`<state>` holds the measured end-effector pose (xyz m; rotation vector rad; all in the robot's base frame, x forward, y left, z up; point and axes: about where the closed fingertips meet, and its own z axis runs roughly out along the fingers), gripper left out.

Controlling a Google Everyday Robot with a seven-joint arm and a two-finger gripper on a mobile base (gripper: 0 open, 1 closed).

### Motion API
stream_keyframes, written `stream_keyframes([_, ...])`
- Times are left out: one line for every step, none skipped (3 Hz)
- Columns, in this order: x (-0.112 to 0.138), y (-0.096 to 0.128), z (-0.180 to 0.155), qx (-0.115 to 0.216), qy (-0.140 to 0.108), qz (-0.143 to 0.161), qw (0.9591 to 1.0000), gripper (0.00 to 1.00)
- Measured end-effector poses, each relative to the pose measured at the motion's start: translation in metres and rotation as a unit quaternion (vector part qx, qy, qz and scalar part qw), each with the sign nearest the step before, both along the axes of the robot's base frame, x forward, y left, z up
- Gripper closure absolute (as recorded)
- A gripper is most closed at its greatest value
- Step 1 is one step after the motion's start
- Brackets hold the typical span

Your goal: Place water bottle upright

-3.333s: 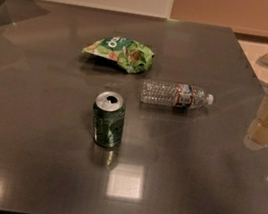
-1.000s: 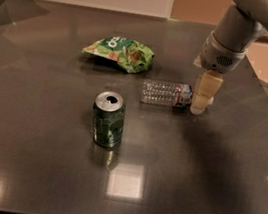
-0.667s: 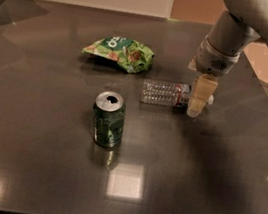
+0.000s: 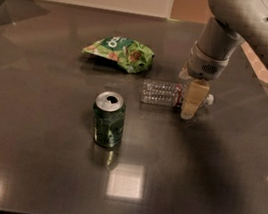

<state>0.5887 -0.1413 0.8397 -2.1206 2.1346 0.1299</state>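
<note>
Gripper: the pale tan two-finger gripper (image 4: pixel 192 99) hangs straight down from the grey-white arm (image 4: pixel 238 24). It sits at the label-and-neck end of the bottle, with its near side crossing in front of the neck and reaching almost to the tabletop. Whether it is spread or closed cannot be told from this angle.

Water bottle: the small clear ribbed plastic bottle with a white cap (image 4: pixel 161 92) lies on its side right of the table's centre. The cap points right and the base points left towards the bag.

What changed: a few seconds ago the gripper was out past the table's right edge. It has since swung in over the bottle's cap end and come down a little more in the last second. The bottle has not shifted or lifted.

Meaning for the task: the approach looks finished, but there is no sign of a lift, so the uprighting itself is still to do.

Neighbours: the crumpled green snack bag (image 4: pixel 120 52) lies just beyond the bottle's base. The opened green soda can (image 4: pixel 108 119) stands upright nearer the camera, well apart from both.

Surface: the glossy dark grey table (image 4: pixel 38 165).
</note>
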Motion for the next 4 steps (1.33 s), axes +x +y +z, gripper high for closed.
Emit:
stream_keyframes([-0.002, 0.002, -0.001, -0.009, 0.009, 0.006, 0.9999, 0.38])
stream_keyframes([-0.002, 0.001, 0.006, -0.013, 0.011, 0.015, 0.9997, 0.62])
stream_keyframes([-0.003, -0.001, 0.027, -0.035, -0.020, 0.056, 0.9976, 0.85])
stream_keyframes([0.002, -0.010, 0.064, -0.069, -0.080, 0.111, 0.9882, 1.00])
